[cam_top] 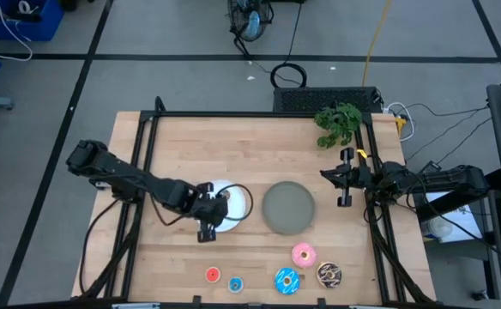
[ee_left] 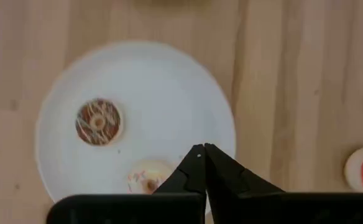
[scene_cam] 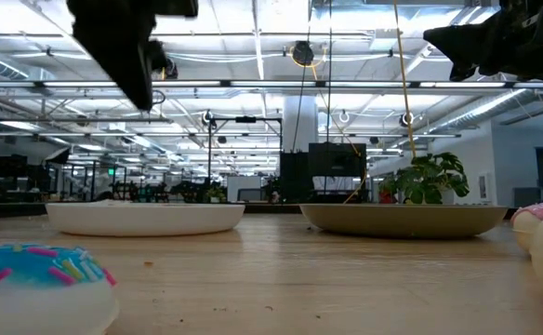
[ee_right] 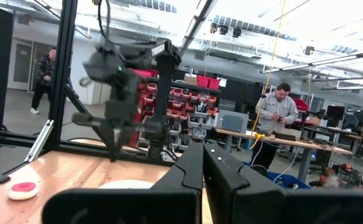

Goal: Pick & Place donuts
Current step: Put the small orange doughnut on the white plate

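A white plate (cam_top: 233, 202) lies at mid-table and holds the small brown donut (ee_left: 98, 122) and the small white donut (ee_left: 145, 177). My left gripper (ee_left: 203, 152) (cam_top: 212, 209) hovers shut above this plate's near-left part, high over it in the low view (scene_cam: 123, 46). Along the near edge lie the small red donut (cam_top: 213, 275), small blue donut (cam_top: 235, 283), blue sprinkled donut (cam_top: 286, 280), pink donut (cam_top: 303, 254) and chocolate sprinkled donut (cam_top: 328, 274). My right gripper (ee_right: 203, 149) (cam_top: 342, 176) waits shut in the air at the table's right side.
A grey plate (cam_top: 287, 208) sits just right of the white plate. A green plant (cam_top: 338, 123) stands at the far right corner. Black frame rails (cam_top: 139, 163) run along the table's left, far and right edges. People (ee_right: 280, 118) stand in the room beyond the table.
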You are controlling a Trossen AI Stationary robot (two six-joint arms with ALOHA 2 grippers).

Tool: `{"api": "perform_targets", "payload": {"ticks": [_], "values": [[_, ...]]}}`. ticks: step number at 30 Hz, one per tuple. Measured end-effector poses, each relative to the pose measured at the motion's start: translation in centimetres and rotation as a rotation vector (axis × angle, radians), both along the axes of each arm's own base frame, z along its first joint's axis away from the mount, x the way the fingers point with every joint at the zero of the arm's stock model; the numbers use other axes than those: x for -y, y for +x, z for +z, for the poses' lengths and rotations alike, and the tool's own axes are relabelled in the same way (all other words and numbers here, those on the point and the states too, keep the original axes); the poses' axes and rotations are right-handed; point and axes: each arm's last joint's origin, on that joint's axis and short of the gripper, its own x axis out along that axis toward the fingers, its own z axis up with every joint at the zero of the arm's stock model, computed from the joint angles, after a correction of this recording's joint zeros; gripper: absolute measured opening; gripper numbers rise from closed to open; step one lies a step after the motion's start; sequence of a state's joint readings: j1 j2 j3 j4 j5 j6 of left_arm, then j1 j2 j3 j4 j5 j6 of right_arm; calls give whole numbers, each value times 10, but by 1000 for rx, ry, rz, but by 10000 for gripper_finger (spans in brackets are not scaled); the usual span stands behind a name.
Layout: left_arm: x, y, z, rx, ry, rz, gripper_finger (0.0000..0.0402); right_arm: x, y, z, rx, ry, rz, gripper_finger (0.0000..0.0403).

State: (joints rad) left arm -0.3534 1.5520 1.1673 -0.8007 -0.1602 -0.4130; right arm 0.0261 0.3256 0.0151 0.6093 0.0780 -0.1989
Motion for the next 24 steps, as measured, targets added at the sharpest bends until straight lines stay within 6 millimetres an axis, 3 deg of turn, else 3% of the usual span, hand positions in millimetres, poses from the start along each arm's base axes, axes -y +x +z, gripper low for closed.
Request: {"api": "perform_targets", "payload": {"ticks": [8, 15, 24], "values": [[45, -7, 32, 139, 12, -17, 5, 0, 0, -1, -8, 2, 1, 0], [72, -27, 26, 146, 0, 3, 4, 0, 0, -1, -11, -3, -1, 0], [84, -32, 25, 225, 26, 15, 30, 0, 0, -1, -9, -4, -1, 0]]}}
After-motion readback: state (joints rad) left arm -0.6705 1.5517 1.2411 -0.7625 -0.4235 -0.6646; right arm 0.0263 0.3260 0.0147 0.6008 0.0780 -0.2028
